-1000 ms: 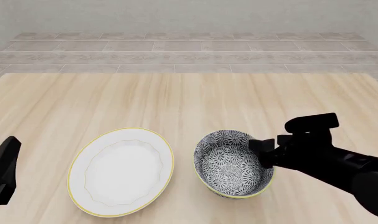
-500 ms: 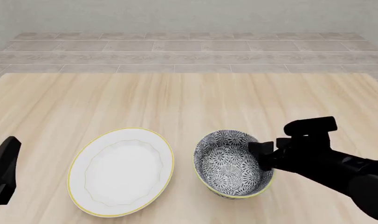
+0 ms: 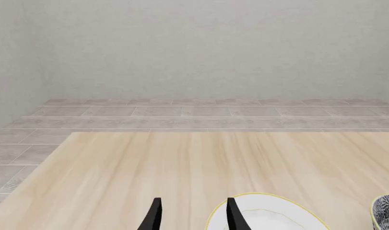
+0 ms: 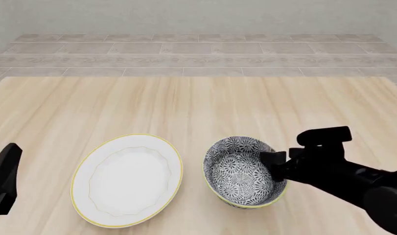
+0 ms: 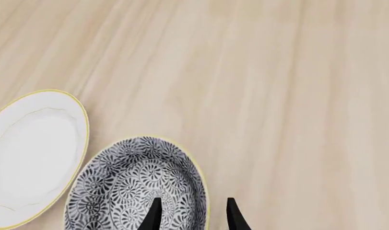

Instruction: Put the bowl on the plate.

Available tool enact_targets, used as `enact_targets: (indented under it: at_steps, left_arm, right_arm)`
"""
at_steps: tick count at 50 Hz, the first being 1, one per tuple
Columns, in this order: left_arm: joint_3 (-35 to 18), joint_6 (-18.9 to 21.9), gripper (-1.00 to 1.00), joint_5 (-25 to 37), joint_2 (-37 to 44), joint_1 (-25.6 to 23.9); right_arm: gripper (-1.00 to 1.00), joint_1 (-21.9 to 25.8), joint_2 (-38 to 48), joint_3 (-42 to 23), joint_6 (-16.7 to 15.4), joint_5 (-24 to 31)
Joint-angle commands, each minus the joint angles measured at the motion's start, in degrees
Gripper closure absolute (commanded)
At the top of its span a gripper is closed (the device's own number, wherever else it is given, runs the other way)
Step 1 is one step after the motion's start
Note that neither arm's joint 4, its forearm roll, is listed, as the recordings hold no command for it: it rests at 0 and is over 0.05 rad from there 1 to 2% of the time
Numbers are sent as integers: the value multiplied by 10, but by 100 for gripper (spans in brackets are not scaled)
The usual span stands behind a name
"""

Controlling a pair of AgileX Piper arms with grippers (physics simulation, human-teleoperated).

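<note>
Lowered right pincer (image 4: 274, 165) straddles patterned bowl (image 4: 241, 172) rim.

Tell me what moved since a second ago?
Only the right gripper moved: it sank a little lower at the bowl's right rim, one finger inside and one outside, not yet closed. The bowl, the plate and the left gripper stayed put.

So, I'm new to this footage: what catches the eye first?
The patterned bowl at the table's near middle, with the right gripper straddling its right rim, fingers open. Just left of it, apart, lies the empty white plate; the left gripper sits idle.
</note>
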Motion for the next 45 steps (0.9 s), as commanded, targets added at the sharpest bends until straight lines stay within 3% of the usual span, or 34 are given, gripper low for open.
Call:
enact_targets:
  at_steps: [1,31,38,45]
  left_arm:
    - [0,0,-100,0,0,0]
    - [0,0,-100,0,0,0]
    - [0,0,-100,0,0,0]
    - [0,0,-100,0,0,0]
  right_arm:
    - [-100,2,10,3,9,-11]
    - [-100,8,39,11,24,-42]
    - [-100,10,81,22,28,-93]
    - [-100,10,88,25,27,-105]
